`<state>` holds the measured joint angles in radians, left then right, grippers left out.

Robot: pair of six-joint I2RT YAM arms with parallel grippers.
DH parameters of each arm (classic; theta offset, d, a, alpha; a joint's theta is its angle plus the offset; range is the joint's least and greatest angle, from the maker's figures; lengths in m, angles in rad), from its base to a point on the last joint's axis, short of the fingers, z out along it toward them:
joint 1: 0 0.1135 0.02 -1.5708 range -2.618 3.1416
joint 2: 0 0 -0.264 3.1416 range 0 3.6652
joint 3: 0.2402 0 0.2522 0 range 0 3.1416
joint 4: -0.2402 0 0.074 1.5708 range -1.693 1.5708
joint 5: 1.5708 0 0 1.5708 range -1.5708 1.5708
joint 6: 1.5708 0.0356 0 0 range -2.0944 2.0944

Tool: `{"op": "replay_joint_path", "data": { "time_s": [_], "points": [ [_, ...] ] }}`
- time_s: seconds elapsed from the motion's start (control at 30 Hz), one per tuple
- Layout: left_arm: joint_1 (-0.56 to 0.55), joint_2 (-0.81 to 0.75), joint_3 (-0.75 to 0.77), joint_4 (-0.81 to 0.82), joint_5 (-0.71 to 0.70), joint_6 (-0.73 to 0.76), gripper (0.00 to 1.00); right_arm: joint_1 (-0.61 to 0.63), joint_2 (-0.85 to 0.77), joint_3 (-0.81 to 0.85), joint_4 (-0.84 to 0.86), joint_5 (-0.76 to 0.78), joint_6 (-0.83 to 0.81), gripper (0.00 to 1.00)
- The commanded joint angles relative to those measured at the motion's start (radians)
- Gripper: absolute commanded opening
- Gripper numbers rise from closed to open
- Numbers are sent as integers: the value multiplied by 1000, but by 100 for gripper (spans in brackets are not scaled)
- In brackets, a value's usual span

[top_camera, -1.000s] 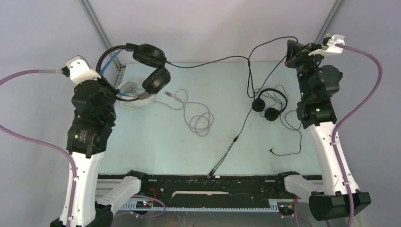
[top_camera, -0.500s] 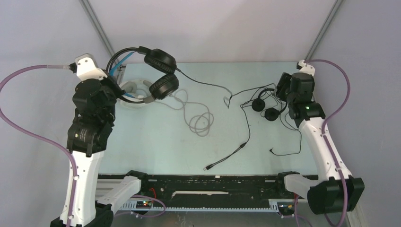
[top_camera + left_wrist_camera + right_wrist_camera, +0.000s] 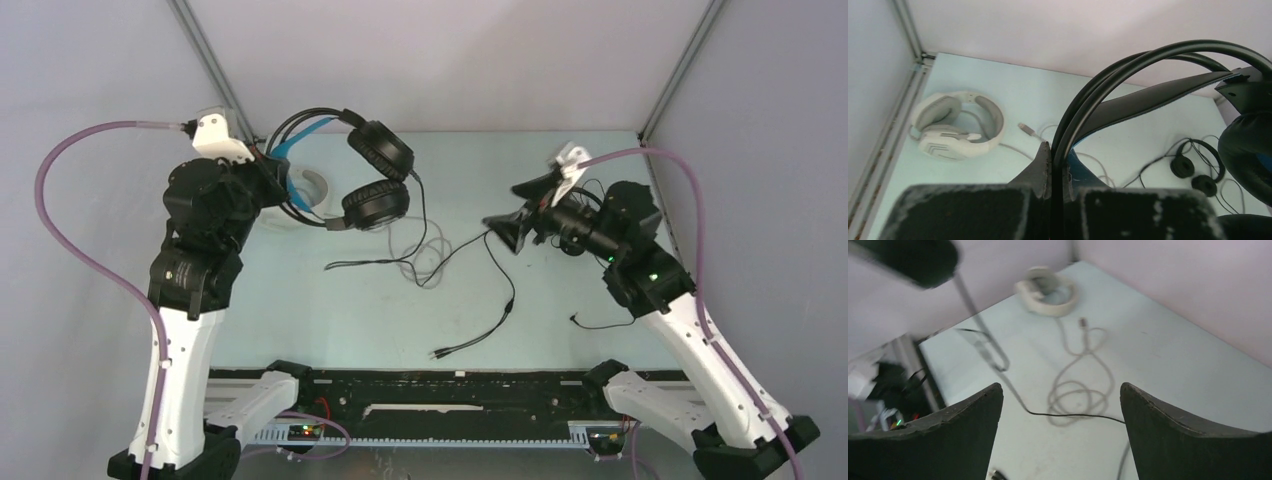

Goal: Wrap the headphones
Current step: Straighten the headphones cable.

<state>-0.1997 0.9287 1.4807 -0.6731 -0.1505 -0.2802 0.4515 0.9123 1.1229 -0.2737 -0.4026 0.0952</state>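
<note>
While the left gripper [image 3: 1055, 160] stays pressed together on the thin black headband wires of the black over-ear headphones [image 3: 375, 203], that pair hangs clear of the table [image 3: 300, 320] near its far left corner, blue headband strap uppermost and both ear cups to the right of the wrist. Just below and behind them the white over-ear headphones [image 3: 955, 125] lie flat on the table by the left rail, their grey cable [image 3: 412, 252] trailing right into loose loops. The small black on-ear headphones [image 3: 1182, 166] lie at the far right, largely hidden by the right arm in the top view. The right gripper [image 3: 1060, 387] is spread wide with nothing between its fingers, above the middle of the table and pointing left; the black cable [image 3: 505, 310] of the over-ear pair runs on the table beneath it.

Compared with a second ago, the right gripper has let go of the black cable it held taut and high at the far right corner, and has swung in toward the centre. The cable has gone slack, now draped across the grey loops, its plug still near the front edge. The left arm has carried the over-ear pair to the right
</note>
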Motion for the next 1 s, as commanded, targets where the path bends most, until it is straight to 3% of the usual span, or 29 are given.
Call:
{"op": "replay_joint_path", "data": {
  "time_s": [0.0, 0.27, 0.57, 0.97],
  "points": [
    [9, -8, 21, 93, 142, -92, 0, 147, 22, -71, 195, -96, -93, 88],
    [9, 8, 62, 99, 290, -145, 0, 296, 51, -212, 442, -90, -178, 87],
    [9, 18, 93, 130, 336, -189, 0, 348, 77, -300, 434, 59, -212, 85],
    [9, 11, 66, 159, 341, -224, 0, 382, 87, -473, 499, 51, -172, 81]
  ]
}}
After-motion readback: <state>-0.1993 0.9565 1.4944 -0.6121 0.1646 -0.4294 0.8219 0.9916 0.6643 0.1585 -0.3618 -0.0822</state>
